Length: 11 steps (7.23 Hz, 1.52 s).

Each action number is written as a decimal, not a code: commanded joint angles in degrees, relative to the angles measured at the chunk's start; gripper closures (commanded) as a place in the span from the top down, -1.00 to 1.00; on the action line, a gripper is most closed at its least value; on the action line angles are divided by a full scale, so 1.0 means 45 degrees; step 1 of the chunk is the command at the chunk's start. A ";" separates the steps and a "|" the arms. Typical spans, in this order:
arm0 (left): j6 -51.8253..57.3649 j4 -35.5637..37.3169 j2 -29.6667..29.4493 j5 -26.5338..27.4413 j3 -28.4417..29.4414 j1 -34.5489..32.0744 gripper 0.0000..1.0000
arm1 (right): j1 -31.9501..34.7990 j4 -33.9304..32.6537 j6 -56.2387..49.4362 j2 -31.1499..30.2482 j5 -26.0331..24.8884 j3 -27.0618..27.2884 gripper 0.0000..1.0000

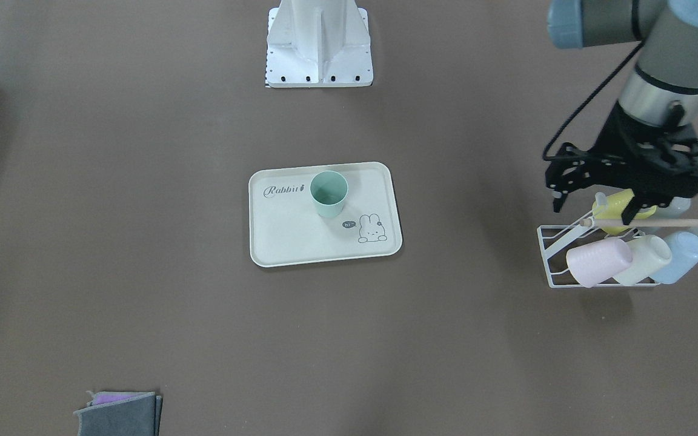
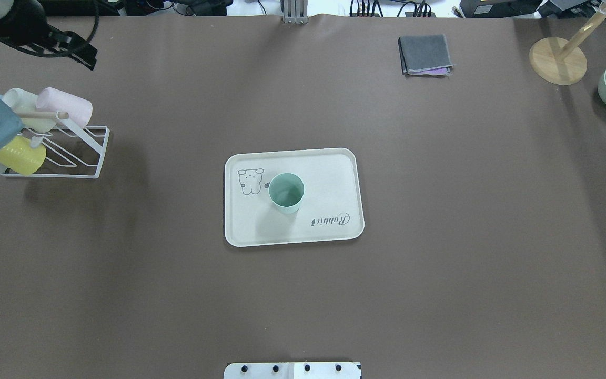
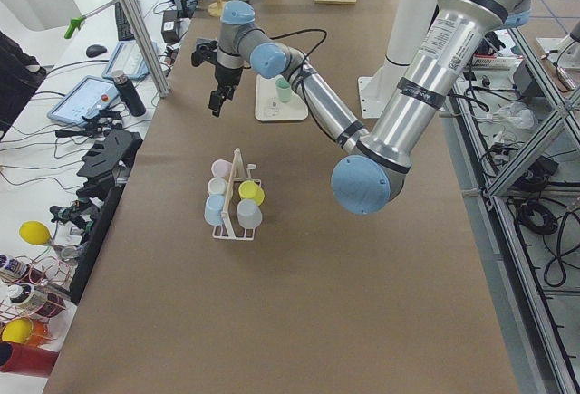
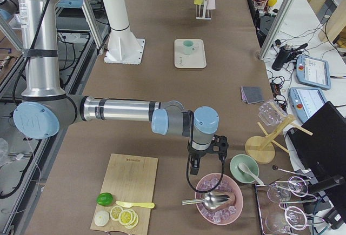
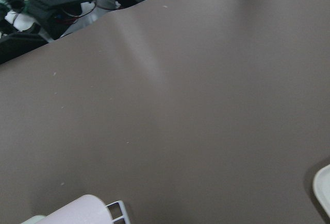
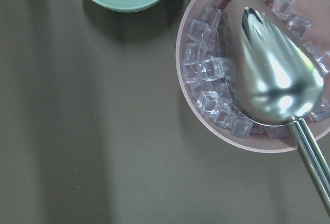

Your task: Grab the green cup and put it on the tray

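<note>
Overhead exterior view: the left arm extended over the table's left edge, with the left gripper above the cup rack, fingers apart and empty. The right gripper hung near the right edge beside the ice bowl; its fingers were apart. The tray lay mid-table, with the green cup upright on it.
</note>
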 commanded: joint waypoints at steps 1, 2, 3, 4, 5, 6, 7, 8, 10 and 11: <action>0.2451 0.0274 0.0983 -0.0423 0.1484 -0.1633 0.95 | -0.0033 0.0000 0.0066 0.0000 -0.0007 -0.0026 1.00; 0.3942 0.0332 0.1005 -0.0346 0.2538 -0.2317 0.95 | -0.0033 0.0000 0.0086 0.0000 -0.0007 -0.0045 1.00; 0.4362 0.0236 0.1005 -0.0403 0.3825 -0.3020 0.95 | -0.0053 0.0000 0.0086 0.0000 -0.0007 -0.0084 1.00; 0.5353 0.0235 0.1005 -0.0461 0.4399 -0.3433 0.95 | -0.0092 0.0000 0.0067 0.0000 0.0012 -0.0123 1.00; 0.5672 0.0312 0.1315 -0.0539 0.4637 -0.3978 0.95 | -0.0189 0.0019 0.0105 0.0020 -0.0007 -0.0124 1.00; 0.5695 0.0120 0.2207 -0.1700 0.4716 -0.4544 0.95 | -0.0228 0.0019 0.0106 0.0020 -0.0007 -0.0143 1.00; 0.6236 0.0041 0.2970 -0.2698 0.4756 -0.5033 0.95 | -0.0229 0.0019 0.0106 0.0020 0.0012 -0.0124 1.00; 0.8272 0.0252 0.3229 -0.2689 0.4833 -0.5309 0.95 | -0.0325 0.0019 0.0106 0.0039 0.0013 -0.0124 1.00; 0.8390 0.0411 0.3698 -0.2708 0.4873 -0.5506 0.96 | -0.0346 0.0019 0.0125 0.0039 0.0013 -0.0124 1.00; 0.8313 0.0353 0.4010 -0.2708 0.4854 -0.5507 0.96 | -0.0346 0.0019 0.0125 0.0039 0.0013 -0.0143 1.00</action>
